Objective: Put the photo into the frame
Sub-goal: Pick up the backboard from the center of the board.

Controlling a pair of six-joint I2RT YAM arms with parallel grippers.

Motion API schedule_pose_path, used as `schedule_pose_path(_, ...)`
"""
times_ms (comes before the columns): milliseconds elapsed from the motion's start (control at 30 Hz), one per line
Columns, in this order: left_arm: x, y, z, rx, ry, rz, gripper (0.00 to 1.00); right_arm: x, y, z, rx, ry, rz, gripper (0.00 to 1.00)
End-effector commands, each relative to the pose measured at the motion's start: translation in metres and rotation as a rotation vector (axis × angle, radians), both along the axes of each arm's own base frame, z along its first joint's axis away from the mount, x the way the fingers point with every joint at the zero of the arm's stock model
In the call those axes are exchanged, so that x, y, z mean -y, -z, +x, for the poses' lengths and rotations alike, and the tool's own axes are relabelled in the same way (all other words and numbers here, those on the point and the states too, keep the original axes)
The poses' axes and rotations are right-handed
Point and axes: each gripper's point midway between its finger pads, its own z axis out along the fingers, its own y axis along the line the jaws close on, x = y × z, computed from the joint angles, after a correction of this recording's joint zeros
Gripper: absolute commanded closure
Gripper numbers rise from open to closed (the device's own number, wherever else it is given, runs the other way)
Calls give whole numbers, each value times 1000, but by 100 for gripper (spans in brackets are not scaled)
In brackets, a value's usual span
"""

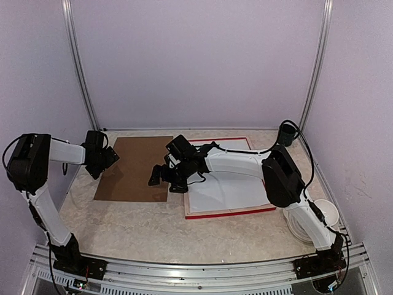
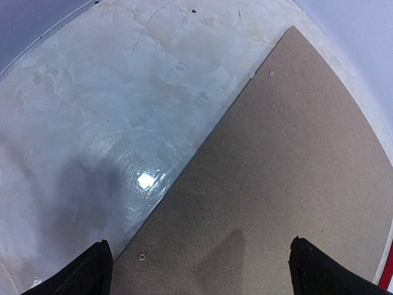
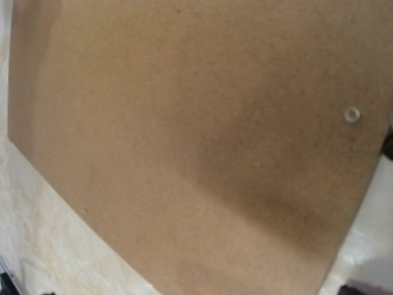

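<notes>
- Top external view: the frame (image 1: 228,213) lies flat on the right half of the surface (image 1: 147,230), nearer the far edge, with its red rim showing along the near and far sides
- A white sheet (image 1: 224,192) fills the frame's opening; I cannot tell whether it is the photo face down or a mat, and no cat print shows in any view
- The brown backing board (image 1: 135,172) lies flat just left of the frame, probably set aside so the opening is free to take the print
- The right gripper (image 1: 159,176) reaches across the frame's left part and hangs over the board's right edge, jaws apart with nothing between them; the right wrist view is filled with board, so the frame sits behind and to the right of this gripper
- The left gripper (image 1: 103,161) hovers over the board's left edge about midway along, jaws wide apart and empty; in the left wrist view its fingers (image 2: 86,273) bracket the board's edge and bare surface, and the frame is well apart from it, across the board
- Both arms look placed to deal with the board, not yet with the photo
</notes>
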Motion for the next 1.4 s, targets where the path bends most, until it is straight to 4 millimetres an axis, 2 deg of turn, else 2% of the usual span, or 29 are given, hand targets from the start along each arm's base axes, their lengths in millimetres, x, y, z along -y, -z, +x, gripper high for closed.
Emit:
schedule_pose_path(0,-4,16,0,-41,-14,0,1,-9,11,-3,-41,25,2,1)
schedule_pose_path(367,10,41,-8,-79,23,-68,1,-17,7,2,-103,75,76,1)
schedule_pose_path(700,17,40,-5,-59,40,-74,1,7,5,13,-103,185,30,1)
schedule_pose_path(867,22,41,-6,-62,51,-80,1,2,18,10,-135,162,38,1)
schedule_pose_path(933,26,43,-6,-66,60,-86,1,-7,19,4,-155,119,105,1)
schedule_pose_path(1000,34,45,-7,-72,77,-94,1,-15,7,-2,-152,72,215,1)
schedule_pose_path(1067,42,47,-10,-78,93,-105,1,-20,-21,-5,-109,30,316,1)
schedule_pose_path(1200,58,49,-16,-83,128,-115,1,-19,-70,-1,21,-29,391,1)
schedule_pose_path(1300,68,49,-21,-82,148,-132,1,-17,-94,0,78,-67,447,1)
schedule_pose_path(1367,72,48,-24,-80,158,-140,1,-15,-101,-3,93,-91,482,1)
